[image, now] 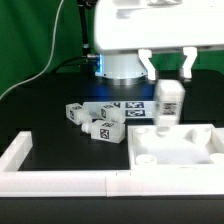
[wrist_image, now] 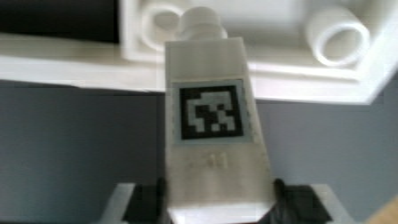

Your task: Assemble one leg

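My gripper (image: pixel 167 78) is shut on a white leg (image: pixel 168 105) with a black-and-white tag and holds it upright above the far edge of the large white square panel (image: pixel 178 150). In the wrist view the leg (wrist_image: pixel 214 120) runs out from between my gripper's (wrist_image: pixel 214 200) dark fingers (wrist_image: pixel 150 200), and its narrow tip lies next to a round hole (wrist_image: pixel 169 18) in the panel's (wrist_image: pixel 267 60) corner. Several more tagged legs (image: pixel 100 120) lie loose on the black table at the exterior view's left of the held one.
A white raised fence (image: pixel 50 165) runs along the table's near edge and left side. The marker board (image: pixel 125 107) lies behind the loose legs. A second round hole (wrist_image: pixel 338 40) shows in the panel. Green curtain and cables stand behind the arm.
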Motion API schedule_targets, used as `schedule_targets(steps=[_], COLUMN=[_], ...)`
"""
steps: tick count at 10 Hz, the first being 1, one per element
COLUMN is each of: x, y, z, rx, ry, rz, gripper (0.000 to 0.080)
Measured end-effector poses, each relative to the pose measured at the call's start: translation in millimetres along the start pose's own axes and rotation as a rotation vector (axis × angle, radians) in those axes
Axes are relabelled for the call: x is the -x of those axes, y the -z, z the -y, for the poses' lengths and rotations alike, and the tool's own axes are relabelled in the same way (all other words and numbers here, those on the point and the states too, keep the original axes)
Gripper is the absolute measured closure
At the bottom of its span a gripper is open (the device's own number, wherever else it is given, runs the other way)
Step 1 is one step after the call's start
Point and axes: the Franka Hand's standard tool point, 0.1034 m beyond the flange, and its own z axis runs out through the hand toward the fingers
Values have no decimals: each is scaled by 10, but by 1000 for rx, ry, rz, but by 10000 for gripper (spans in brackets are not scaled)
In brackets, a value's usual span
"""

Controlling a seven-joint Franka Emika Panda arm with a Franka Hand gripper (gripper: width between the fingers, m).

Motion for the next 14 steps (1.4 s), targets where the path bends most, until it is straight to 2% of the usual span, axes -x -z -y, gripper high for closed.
schedule_targets(steps=[1,2,3,4,6,8,11,14], x=[-27,15,16,10,16,-9,25,62], y=[-28,-45,-44,-44,-56,-101,-147,-194], z=[286,549,544,500,477,329,263,326], rx=[-22,-25,4,17,22,47,53,47], ry=[-59,-107,-58,-52,-35,1,-7,-1], rz=[-55,-57,-66,-68,-71,-76,-68,-61], gripper=[521,521,521,521,521,521,521,521])
